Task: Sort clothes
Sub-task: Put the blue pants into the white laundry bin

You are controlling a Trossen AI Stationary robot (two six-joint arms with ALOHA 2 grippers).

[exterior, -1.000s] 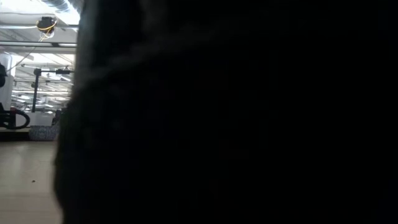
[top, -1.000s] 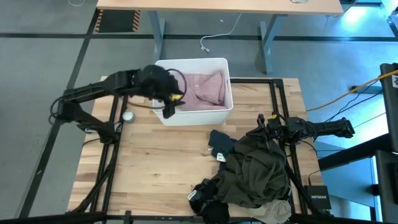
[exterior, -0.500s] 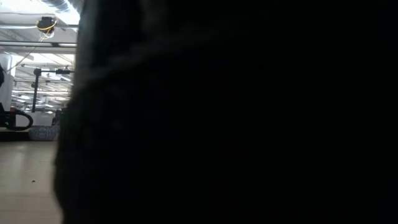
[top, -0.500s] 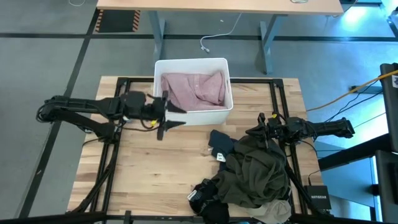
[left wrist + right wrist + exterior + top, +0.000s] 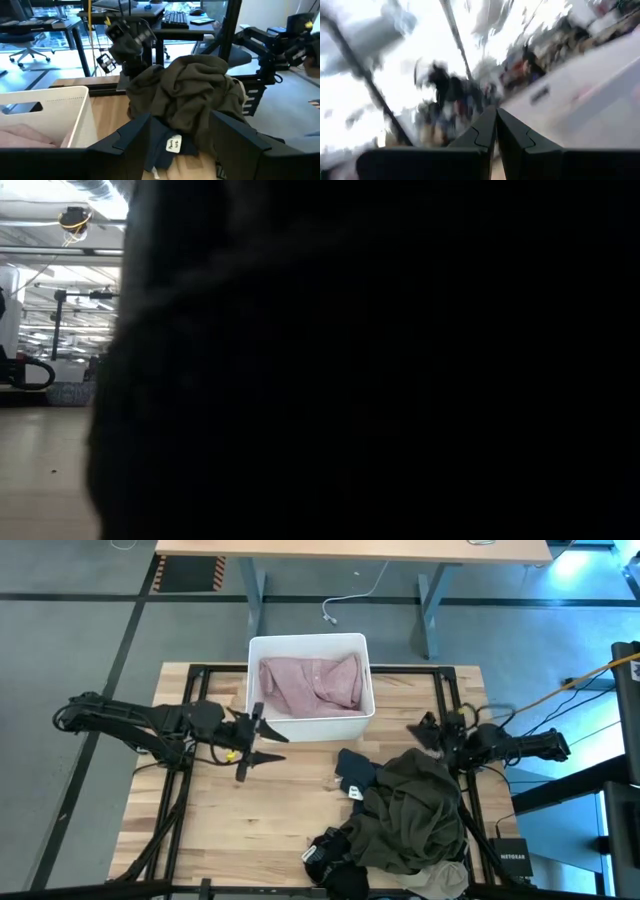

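Garment (image 5: 310, 683) in bin (image 5: 262, 720); clothes pile (image 5: 410, 815) on table (image 5: 250, 810), right-front.

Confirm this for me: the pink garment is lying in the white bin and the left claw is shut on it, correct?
Not quite. The pink garment is in the white bin, but the left claw is open and empty, out over the bare table in front of the bin. The high view shows it.

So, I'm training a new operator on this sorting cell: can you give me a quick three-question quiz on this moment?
1. True or false: the pink garment lies inside the white bin.
2. Which gripper is open: A) left gripper B) right gripper?
3. Fill in: the olive garment lies on the ____.

Key: 1 true. 2 A; the right one is shut and empty. 3 table.
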